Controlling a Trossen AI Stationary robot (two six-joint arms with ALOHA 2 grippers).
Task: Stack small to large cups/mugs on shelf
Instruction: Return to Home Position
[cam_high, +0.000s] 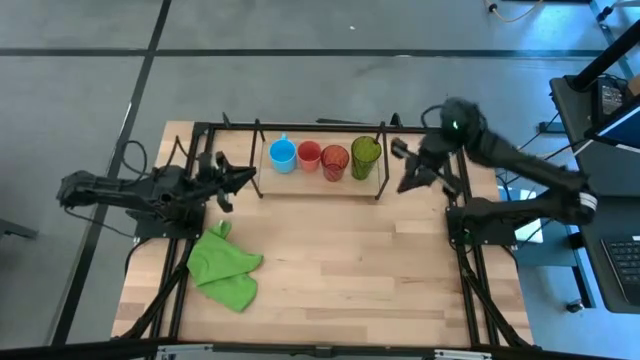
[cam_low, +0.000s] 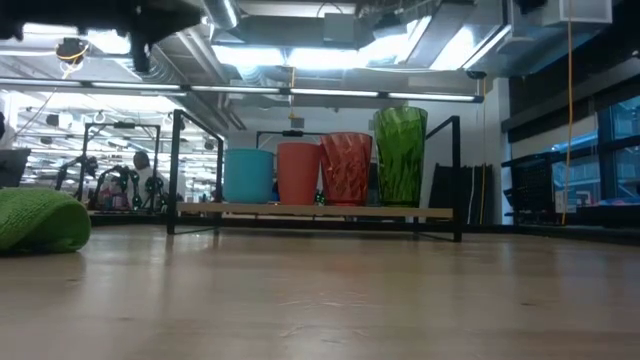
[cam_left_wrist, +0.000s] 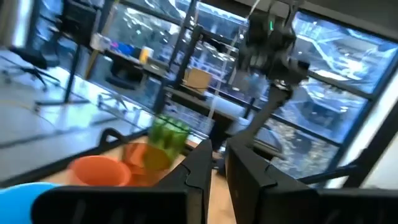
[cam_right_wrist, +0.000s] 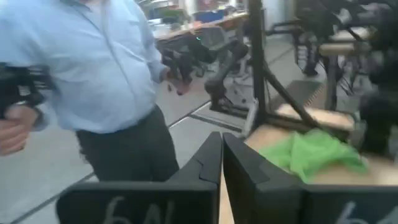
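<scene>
The four cups stand upright in a row on the wooden base of the shelf (cam_high: 320, 178) at the table's far middle. From left to right they are the light-blue mug (cam_high: 283, 155), the small red cup (cam_high: 309, 154), the red-orange tumbler (cam_high: 335, 162) and the green tumbler (cam_high: 365, 157). The low view shows them side by side: mug (cam_low: 248, 175), red cup (cam_low: 297, 172), red-orange tumbler (cam_low: 345, 168), green tumbler (cam_low: 400, 155). My left gripper (cam_high: 250, 178) is slightly open and empty just left of the shelf. My right gripper (cam_high: 403, 186) is shut and empty just right of it.
A bright green cloth (cam_high: 225, 265) lies crumpled on the table's left half, nearer the front. A black metal frame (cam_high: 470, 270) runs around the tabletop. A person in a light-blue shirt (cam_right_wrist: 106, 68) stands beyond the table's front side.
</scene>
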